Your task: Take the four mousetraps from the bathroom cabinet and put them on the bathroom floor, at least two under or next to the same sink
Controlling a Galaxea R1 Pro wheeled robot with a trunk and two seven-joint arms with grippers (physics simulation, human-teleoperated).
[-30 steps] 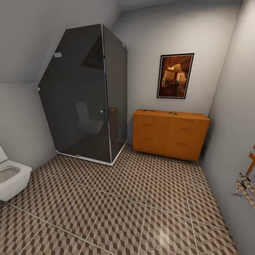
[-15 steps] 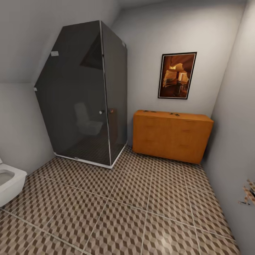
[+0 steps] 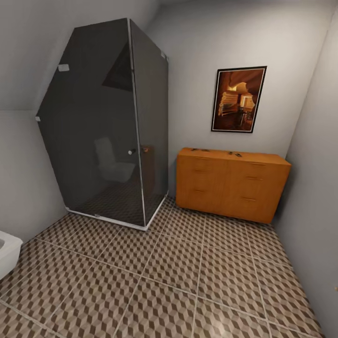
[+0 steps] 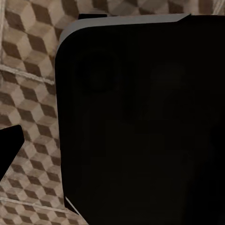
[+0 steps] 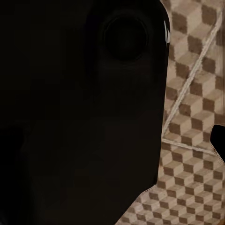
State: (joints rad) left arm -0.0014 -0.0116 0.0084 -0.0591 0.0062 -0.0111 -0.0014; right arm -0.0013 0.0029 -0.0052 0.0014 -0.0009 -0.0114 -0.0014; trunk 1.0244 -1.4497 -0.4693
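Against far wall: cabinet [image 3: 232,183], small mousetraps [image 3: 234,153] on top; no readable writing; pincer state unclear.

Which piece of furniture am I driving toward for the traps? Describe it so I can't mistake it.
Look to the far wall, under the dark-framed orange picture. There, right of the smoked-glass shower enclosure, stands the low, wide orange-brown wooden cabinet on the cube-patterned tile floor. It is the only warm wood piece, with flat drawer fronts, slim handles and small dark items on top.
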